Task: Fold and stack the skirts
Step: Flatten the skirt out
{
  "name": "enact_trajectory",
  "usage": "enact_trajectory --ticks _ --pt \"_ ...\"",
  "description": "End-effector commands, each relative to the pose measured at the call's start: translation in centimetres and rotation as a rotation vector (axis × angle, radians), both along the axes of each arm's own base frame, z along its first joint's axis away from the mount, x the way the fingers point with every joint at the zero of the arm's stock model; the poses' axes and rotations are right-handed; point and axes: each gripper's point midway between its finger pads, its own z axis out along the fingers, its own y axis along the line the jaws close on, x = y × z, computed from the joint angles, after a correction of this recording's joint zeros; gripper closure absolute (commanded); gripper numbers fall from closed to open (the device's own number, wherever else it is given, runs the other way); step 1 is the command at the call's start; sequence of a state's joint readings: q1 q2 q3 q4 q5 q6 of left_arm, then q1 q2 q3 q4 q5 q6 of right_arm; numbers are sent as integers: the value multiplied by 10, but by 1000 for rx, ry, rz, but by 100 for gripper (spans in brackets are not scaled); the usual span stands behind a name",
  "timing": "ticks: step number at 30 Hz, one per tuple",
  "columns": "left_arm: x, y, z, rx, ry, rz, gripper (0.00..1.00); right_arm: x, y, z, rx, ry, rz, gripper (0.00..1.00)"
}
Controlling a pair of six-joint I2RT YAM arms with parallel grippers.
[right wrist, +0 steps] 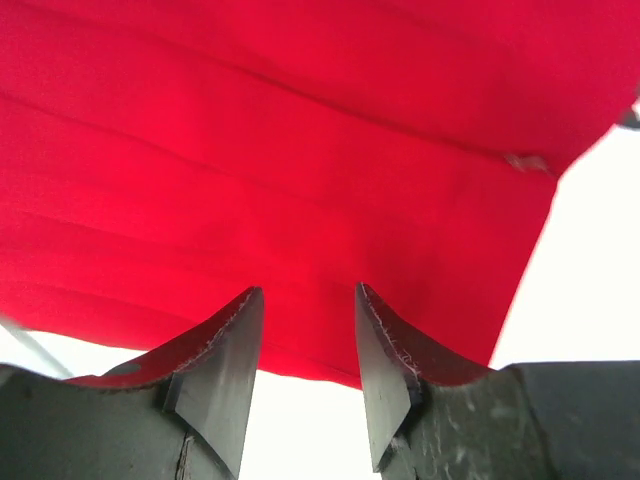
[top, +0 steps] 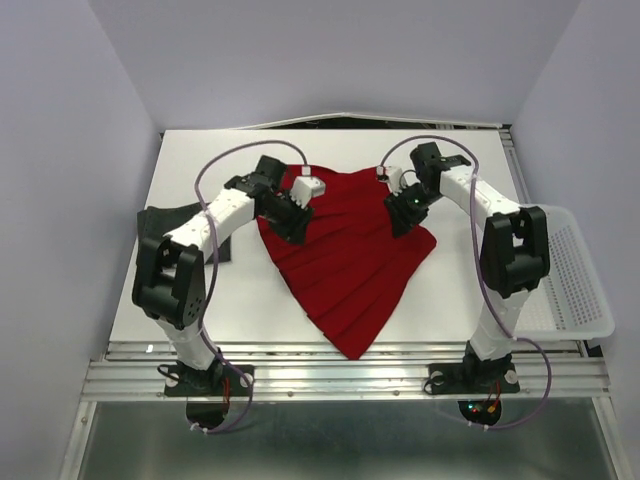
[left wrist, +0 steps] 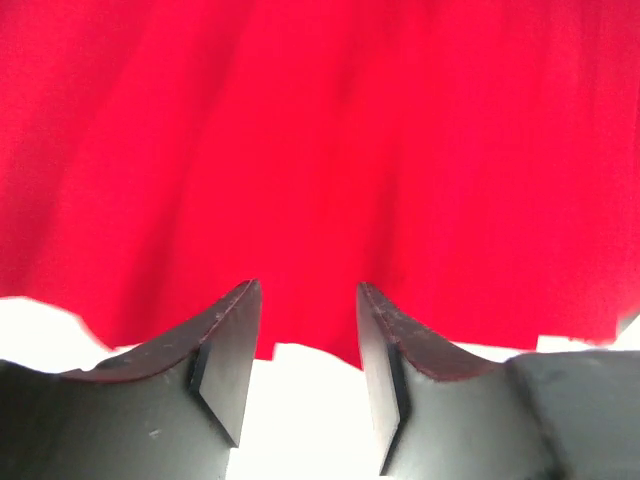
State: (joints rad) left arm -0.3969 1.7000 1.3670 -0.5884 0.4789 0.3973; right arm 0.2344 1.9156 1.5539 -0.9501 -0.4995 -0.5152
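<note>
The red skirt (top: 345,270) lies spread flat mid-frame on the bench (top: 200,160), narrowing toward the lower centre. The left claw (left wrist: 308,290) and right claw (right wrist: 308,292) sit at its upper left and upper right edges, jaws apart, pinching nothing. The grey skirt (top: 162,218) lies at the left edge, and a white basket (top: 575,290) at the right.

The left arm (top: 215,215) and right arm (top: 490,205) have white shells with black joints. Behind the left claw (top: 295,225) and right claw (top: 405,215), thin purple cables (top: 232,150) loop away. The fingers (left wrist: 225,350) are dark grey, curved, with scuffed edges.
</note>
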Motion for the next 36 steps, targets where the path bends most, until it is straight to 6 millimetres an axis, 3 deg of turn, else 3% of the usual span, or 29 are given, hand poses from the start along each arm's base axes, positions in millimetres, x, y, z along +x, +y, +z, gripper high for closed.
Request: enact_trajectory --ticks 1,3,5,8,11,13,16,18,20,22,23,24,26,28,29,31,33,36 --pt "-41 -21 -37 -26 128 -58 48 4 -50 -34 -258 -46 42 53" --pt "-42 -24 -57 -18 181 -22 50 -5 -57 -50 -277 -8 28 53" --pt "-39 -23 -70 0 208 3 52 -15 -50 -60 -236 46 13 53" --pt "-15 -14 -87 24 224 89 52 -38 -33 -65 -150 149 13 55" --pt "8 1 -84 11 212 146 53 -67 -3 -62 -67 226 56 55" --pt "36 19 -79 23 181 197 53 -85 15 -55 -12 270 62 55" --pt "80 42 -66 56 113 243 53 -113 66 -32 164 381 108 54" --pt "104 45 -47 56 67 229 52 -125 88 -21 230 431 140 51" --pt "110 41 -24 32 32 166 52 -121 102 1 316 449 144 49" --pt "108 38 -14 23 9 133 52 -102 100 14 338 398 121 48" --pt "103 37 -12 33 -2 120 51 -86 103 31 362 345 102 46" --pt "98 36 -19 46 7 106 51 -74 102 41 382 310 79 44" --pt "82 32 -26 80 -1 47 51 -29 95 69 420 185 0 41" --pt "70 27 -33 85 5 12 51 4 88 83 408 81 -65 41" --pt "59 20 -39 79 12 -12 51 36 83 88 374 -30 -120 42" --pt "46 11 -43 64 23 -48 51 76 69 86 296 -163 -205 42" --pt "27 -2 -48 32 45 -103 52 99 64 82 253 -218 -239 41" --pt "3 -23 -34 -11 -7 -185 52 138 49 64 151 -292 -286 33"
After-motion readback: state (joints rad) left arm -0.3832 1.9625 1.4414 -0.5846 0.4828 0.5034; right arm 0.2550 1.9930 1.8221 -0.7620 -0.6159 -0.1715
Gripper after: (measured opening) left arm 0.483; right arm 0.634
